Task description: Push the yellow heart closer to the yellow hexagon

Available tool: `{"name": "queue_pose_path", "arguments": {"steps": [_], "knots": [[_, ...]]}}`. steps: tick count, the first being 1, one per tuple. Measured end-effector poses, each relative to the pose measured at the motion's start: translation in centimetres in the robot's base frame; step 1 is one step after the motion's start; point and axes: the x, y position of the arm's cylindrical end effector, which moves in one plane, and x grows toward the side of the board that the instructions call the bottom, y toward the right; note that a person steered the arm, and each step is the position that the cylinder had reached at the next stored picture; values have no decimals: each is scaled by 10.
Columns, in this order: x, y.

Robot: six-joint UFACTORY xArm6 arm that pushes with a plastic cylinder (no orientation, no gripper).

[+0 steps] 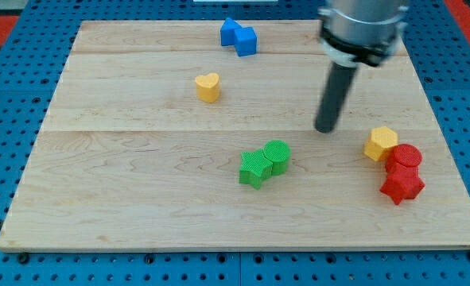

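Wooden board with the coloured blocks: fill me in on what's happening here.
A robot arm's dark rod has my tip on the wooden board, touching no block. The yellow heart block sits well to the view's left of it; the yellow hexagon block lies to its right, against the red blocks. Green blocks and blue blocks lie apart.
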Motion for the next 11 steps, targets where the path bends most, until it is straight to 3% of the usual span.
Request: {"name": "queue_pose_path", "arguments": {"steps": [1, 2, 3, 4, 5, 6, 7, 8, 9, 10, 11], "knots": [[-66, -38], [-85, -154], [-88, -223], [-60, -244], [-58, -300], [-33, -298], [-33, -191], [-20, -199], [-19, -273], [12, -192], [-8, -61]]}}
